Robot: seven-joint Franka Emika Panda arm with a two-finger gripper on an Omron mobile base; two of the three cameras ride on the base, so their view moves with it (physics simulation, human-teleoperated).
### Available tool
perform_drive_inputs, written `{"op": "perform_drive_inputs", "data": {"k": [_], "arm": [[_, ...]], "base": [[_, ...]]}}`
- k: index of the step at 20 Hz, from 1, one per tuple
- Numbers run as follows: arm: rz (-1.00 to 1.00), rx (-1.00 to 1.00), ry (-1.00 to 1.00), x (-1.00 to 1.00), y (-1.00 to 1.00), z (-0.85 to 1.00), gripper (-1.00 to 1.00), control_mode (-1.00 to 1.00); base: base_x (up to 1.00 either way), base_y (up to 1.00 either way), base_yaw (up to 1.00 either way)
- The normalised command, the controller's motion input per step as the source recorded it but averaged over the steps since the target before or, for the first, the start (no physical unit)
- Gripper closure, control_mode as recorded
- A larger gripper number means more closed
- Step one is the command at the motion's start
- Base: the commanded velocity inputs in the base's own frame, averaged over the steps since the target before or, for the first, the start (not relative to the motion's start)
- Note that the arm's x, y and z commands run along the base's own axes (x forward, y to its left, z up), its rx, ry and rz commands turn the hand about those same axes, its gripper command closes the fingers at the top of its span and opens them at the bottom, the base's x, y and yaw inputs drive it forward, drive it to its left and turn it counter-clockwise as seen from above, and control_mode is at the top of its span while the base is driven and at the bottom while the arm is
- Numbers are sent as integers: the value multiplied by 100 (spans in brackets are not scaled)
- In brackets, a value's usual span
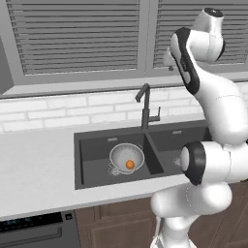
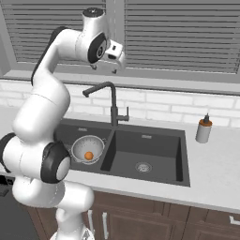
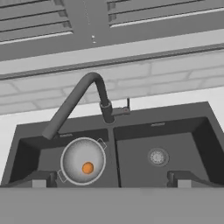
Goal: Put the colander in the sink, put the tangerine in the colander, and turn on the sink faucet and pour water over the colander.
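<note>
The silvery colander [image 1: 127,156] [image 2: 88,149] [image 3: 83,161] stands upright in the left basin of the dark sink [image 1: 92,162] [image 2: 157,147] [image 3: 186,142]. The orange tangerine [image 1: 130,164] [image 2: 88,155] [image 3: 88,167] lies inside it. Behind the divider rises the dark sink faucet [image 1: 145,104] [image 2: 113,105] [image 3: 78,105], its spout angled over the left basin and its small lever [image 3: 124,110] on the side; no water runs. My gripper [image 2: 105,69] [image 3: 111,179] hangs open and empty high above the faucet, in front of the window blinds.
A small soap bottle [image 2: 204,130] stands on the pale counter right of the sink. The right basin holds only its steel drain [image 2: 143,166] [image 3: 157,156]. A white tiled backsplash and a window sill run behind. A dark appliance front [image 1: 34,230] sits under the counter at left.
</note>
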Motion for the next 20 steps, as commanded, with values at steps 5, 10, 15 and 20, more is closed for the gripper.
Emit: {"op": "perform_drive_inputs", "data": {"k": [5,10,15,20], "arm": [[1,28,-14,-8,-100,-48,-100,-100],[11,21,-20,3,-67,-97,-100,-100],[17,12,-9,44,-33,-95,-100,-100],[19,5,0,71,-2,-65,-100,-100]], "base": [[0,0,0],[0,0,0],[0,0,0],[0,0,0]]}}
